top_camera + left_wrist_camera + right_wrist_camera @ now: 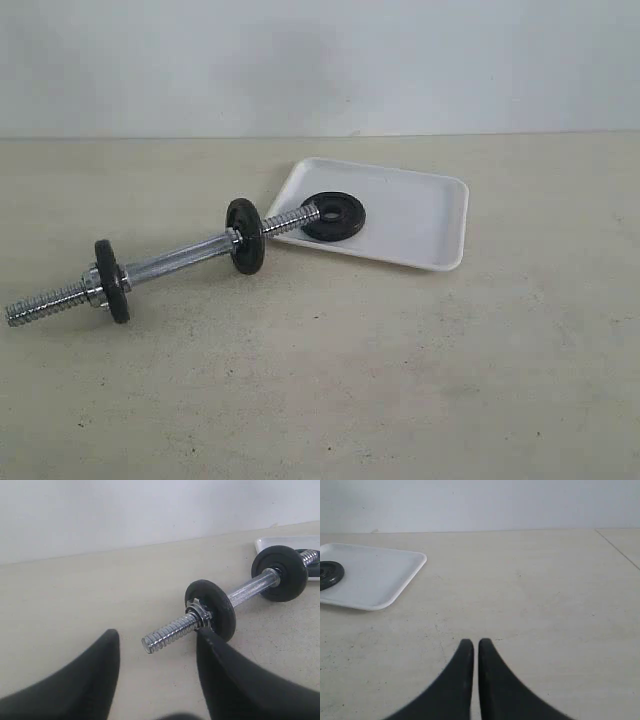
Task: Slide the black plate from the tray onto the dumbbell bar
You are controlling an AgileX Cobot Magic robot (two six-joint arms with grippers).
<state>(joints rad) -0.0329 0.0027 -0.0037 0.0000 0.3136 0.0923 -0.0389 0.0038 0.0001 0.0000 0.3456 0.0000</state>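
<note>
The black plate (345,222) lies flat in the white tray (425,215), near its left side. The chrome dumbbell bar (180,260) lies slanted on the table, carrying two other black discs (243,235) (112,280). Its far threaded end crosses the tray's rim and reaches the plate's hole; whether it is inside I cannot tell. My left gripper (157,631) is open, well above the table, with the bar's near threaded end (170,631) just ahead of its fingertips. My right gripper (471,641) is shut on nothing, right of the tray (380,575) and the plate (330,574).
A collar nut (197,611) sits against the nearer disc (215,607). The beige table runs back to a pale wall. Neither arm shows in the exterior view.
</note>
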